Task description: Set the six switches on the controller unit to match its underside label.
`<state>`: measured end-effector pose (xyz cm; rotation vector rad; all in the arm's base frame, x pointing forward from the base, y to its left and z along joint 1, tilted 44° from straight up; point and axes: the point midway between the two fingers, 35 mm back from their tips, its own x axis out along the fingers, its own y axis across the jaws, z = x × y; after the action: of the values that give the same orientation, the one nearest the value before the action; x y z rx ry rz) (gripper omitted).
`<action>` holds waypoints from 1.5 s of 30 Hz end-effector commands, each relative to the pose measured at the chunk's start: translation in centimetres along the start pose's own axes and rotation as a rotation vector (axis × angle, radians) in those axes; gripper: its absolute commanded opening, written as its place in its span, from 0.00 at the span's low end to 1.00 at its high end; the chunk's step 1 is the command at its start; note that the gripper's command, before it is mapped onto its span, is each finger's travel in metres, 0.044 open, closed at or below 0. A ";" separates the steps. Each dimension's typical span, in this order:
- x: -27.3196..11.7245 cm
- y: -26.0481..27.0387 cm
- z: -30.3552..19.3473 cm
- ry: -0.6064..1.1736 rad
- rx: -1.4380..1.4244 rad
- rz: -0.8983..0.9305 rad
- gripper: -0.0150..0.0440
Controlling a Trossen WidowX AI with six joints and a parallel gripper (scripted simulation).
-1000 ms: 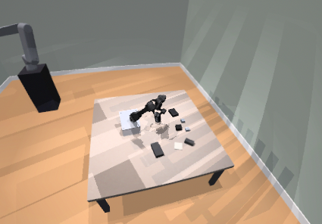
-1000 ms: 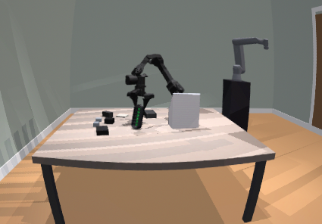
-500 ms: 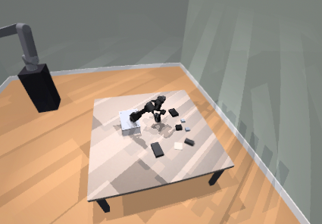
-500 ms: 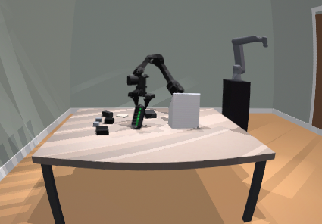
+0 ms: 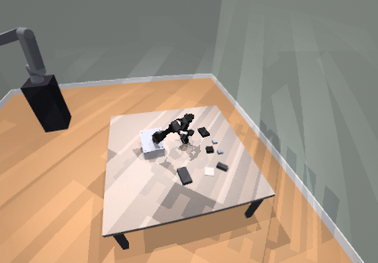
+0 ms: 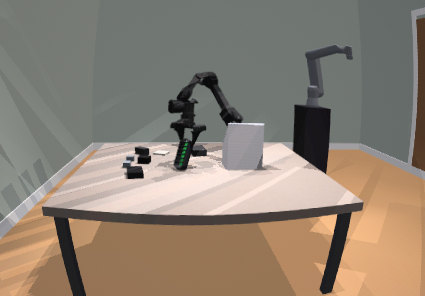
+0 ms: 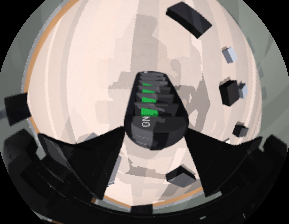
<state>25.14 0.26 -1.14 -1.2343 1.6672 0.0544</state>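
The dark grey controller unit (image 5: pixel 184 139) (image 6: pixel 185 157) (image 7: pixel 156 112) is steeply tilted, close to on end, with its lower end near the bench. Its switch face looks toward the exterior camera. Several rockers show green in the wrist view, with the ON mark at the near end; not every setting can be read. The label is hidden. My gripper (image 5: pixel 187 133) (image 6: pixel 188 142) (image 7: pixel 155 131) has its fingers apart, one against each side of the unit's upper end, and is shut on it. Whether the lower end touches the bench (image 6: pixel 201 195) cannot be told.
A light grey box (image 5: pixel 152 148) (image 6: pixel 246 145) stands under the arm's base. Dark modules (image 5: pixel 184 175) (image 6: pixel 135 172) (image 7: pixel 189 19), a white square (image 5: pixel 209 171) and small pale blue blocks (image 5: pixel 220 152) (image 7: pixel 229 55) lie around. Another grey arm stands on a black pedestal (image 5: pixel 47 107) (image 6: pixel 312 135).
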 end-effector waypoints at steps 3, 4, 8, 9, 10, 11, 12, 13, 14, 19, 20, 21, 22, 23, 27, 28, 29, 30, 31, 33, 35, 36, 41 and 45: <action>0.7 0.0 -0.8 0.013 0.004 0.001 0.83; 0.8 0.0 -0.9 0.013 0.004 0.001 0.83; 0.9 0.0 -1.2 0.013 0.004 0.001 0.83; 0.9 0.0 -1.2 0.013 0.004 0.001 0.83; 1.0 0.0 -1.3 0.014 0.004 0.001 0.83; 1.0 0.0 -1.4 0.014 0.004 0.001 0.83; 1.1 0.0 -1.4 0.014 0.004 0.001 0.83; 1.1 0.0 -1.5 0.014 0.004 0.001 0.83; 1.1 0.0 -1.6 0.014 0.004 0.001 0.83; 1.3 0.0 -1.9 0.014 0.003 0.001 0.83; 1.4 0.0 -2.0 0.014 0.003 0.001 0.83; 1.4 0.0 -2.0 0.014 0.003 0.001 0.83; 1.4 0.0 -2.1 0.014 0.003 0.001 0.83; 1.5 0.0 -2.2 0.014 0.003 0.001 0.83; 1.6 0.0 -2.4 0.014 0.003 0.001 0.83; 1.7 0.0 -2.5 0.014 0.003 0.001 0.83; 1.7 0.0 -2.6 0.014 0.003 0.001 0.83; 1.8 0.0 -2.6 0.014 0.003 0.001 0.83; 1.8 0.0 -2.7 0.014 0.003 0.001 0.83; 1.9 0.0 -2.8 0.015 0.003 0.001 0.83; 2.0 0.0 -3.0 0.015 0.003 0.001 0.83; 2.0 0.0 -3.0 0.015 0.003 0.001 0.83; 2.3 0.0 -3.3 0.015 0.003 0.001 0.83; 2.5 0.0 -3.6 0.015 0.003 0.001 0.83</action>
<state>22.91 -3.22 -0.93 -1.2503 1.6836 0.0368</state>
